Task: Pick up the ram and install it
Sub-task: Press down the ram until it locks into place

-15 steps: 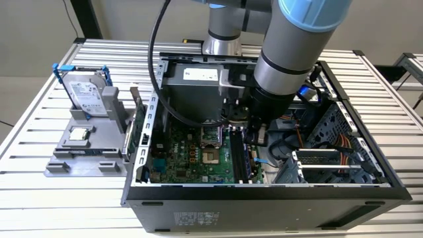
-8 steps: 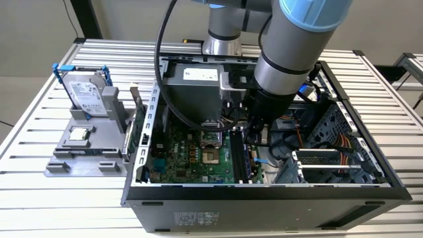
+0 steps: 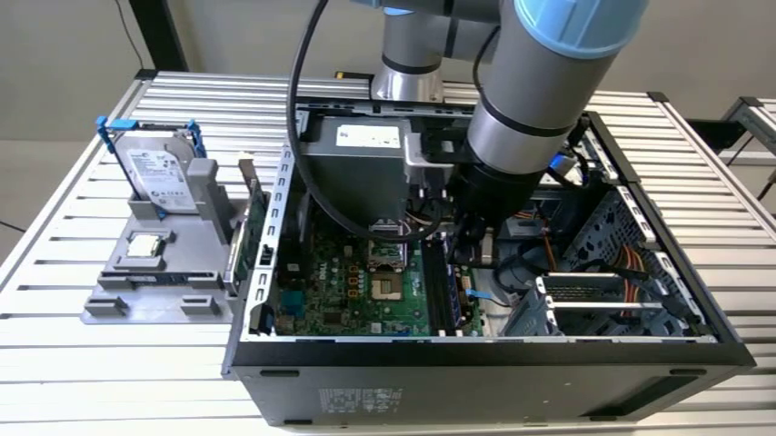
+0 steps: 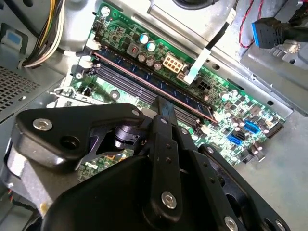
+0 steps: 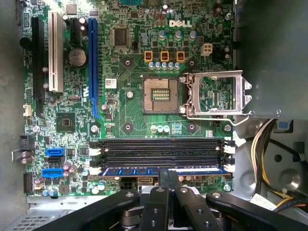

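Down inside the computer case [image 3: 485,359]: gripper [image 5: 168,175] with fingers pressed together atop the ram [image 5: 163,171], seated in the motherboard [image 5: 130,103] slot.

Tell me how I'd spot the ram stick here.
Find the green motherboard inside the open computer case. Along one edge run parallel black memory slots. The ram stands in the outermost slot beside the claw, the only blue strip there.

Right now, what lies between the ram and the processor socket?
In the first wrist view, empty black slots lie between the ram and the socket.
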